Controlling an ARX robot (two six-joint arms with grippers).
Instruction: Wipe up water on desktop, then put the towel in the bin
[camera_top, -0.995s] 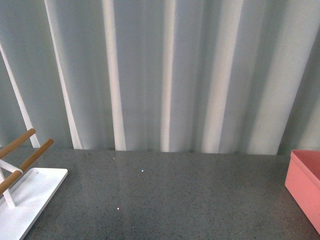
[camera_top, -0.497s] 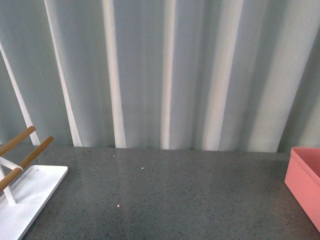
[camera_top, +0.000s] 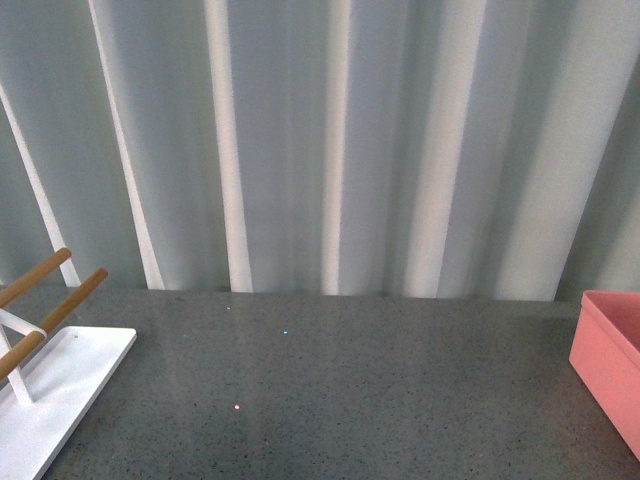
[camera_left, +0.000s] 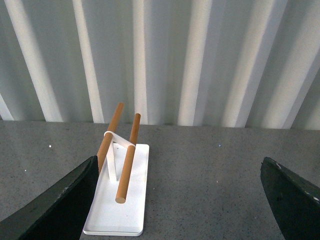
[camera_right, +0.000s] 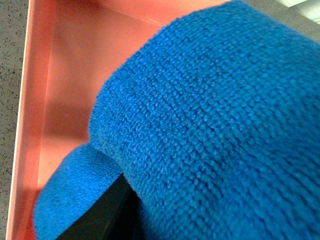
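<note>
The grey, speckled desktop (camera_top: 340, 400) runs back to a pale ribbed wall (camera_top: 330, 150). On the left arm's side stands a white tray (camera_top: 75, 380) with slanting wooden rods (camera_top: 75, 298). On the right arm's side sits a pink bin (camera_top: 612, 365), cut off by the picture's edge.

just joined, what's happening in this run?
The right gripper appears to hold the blue towel over the open pink bin, not yet dropped in. The left gripper hangs open above the desktop, facing the white rack with wooden rods. No water shows in the front view.
</note>
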